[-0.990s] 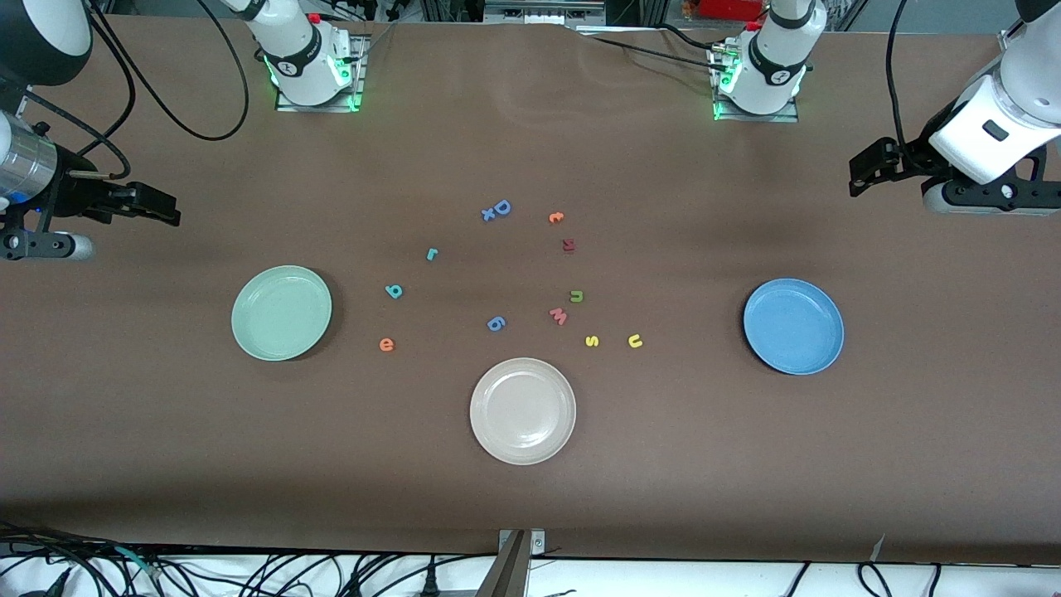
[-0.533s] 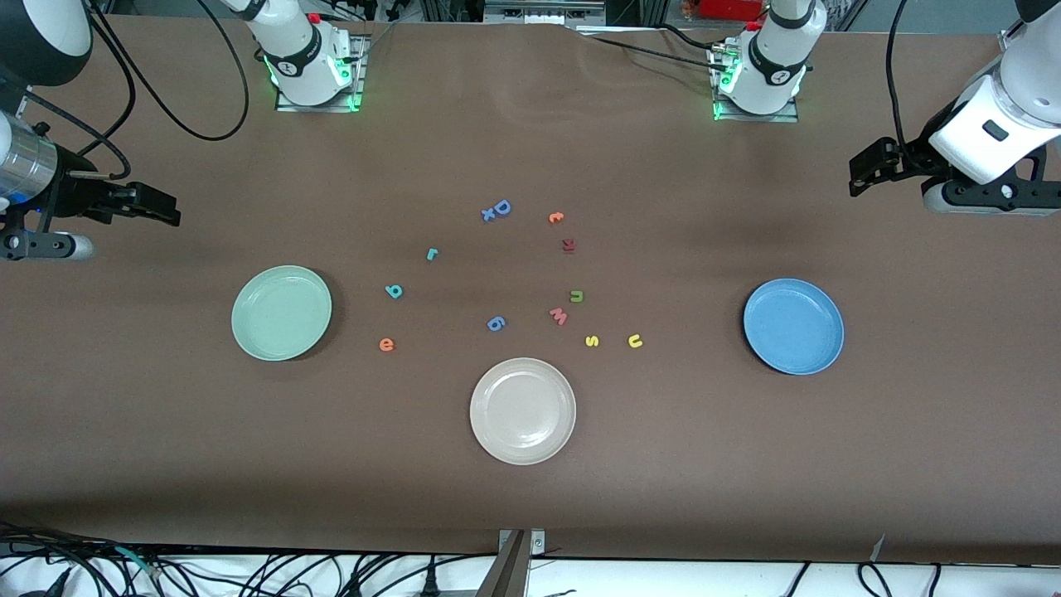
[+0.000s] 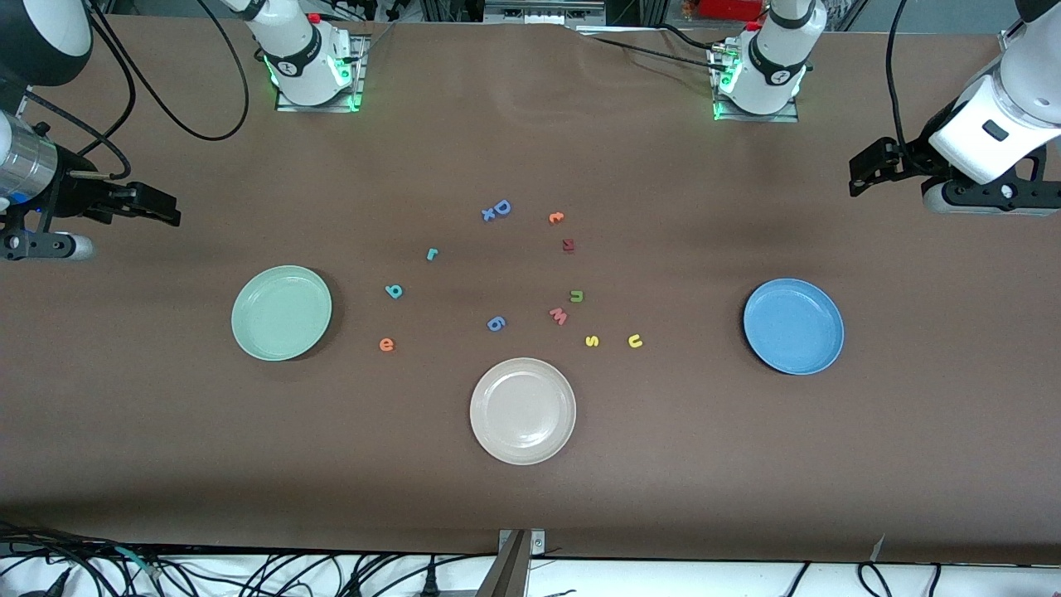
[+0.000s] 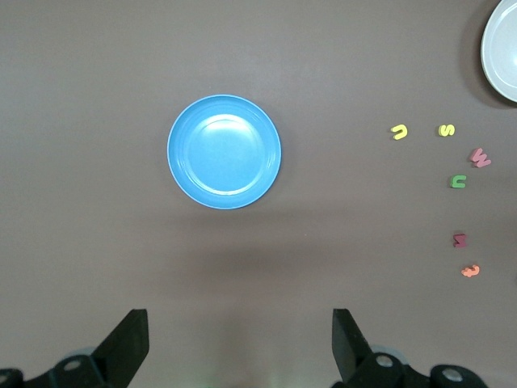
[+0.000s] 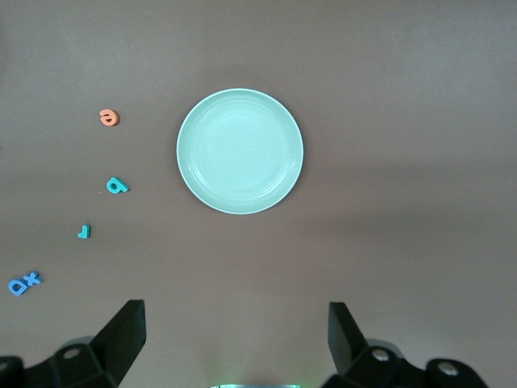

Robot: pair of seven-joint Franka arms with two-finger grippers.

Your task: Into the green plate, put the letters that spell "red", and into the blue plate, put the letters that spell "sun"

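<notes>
Letters [image 3: 386, 344] on table | green plate [image 3: 281, 313] bare | grippers open

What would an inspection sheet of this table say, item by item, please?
Surface: brown table, flat.
Job's things: pale mint-green plate and mid-blue plate, both holding nothing; teal r, teal d, orange e, yellow s, yellow u, olive n lie loose on the table.
Clutter: cream-white plate; blue D, pink w, dark red letter.
Grippers: left gripper open above the table by the blue plate; right gripper open by the green plate; both wait.
Cables: black cables near the bases.
Surroundings: racks and a red box behind the table, white floor with cables in front.
</notes>
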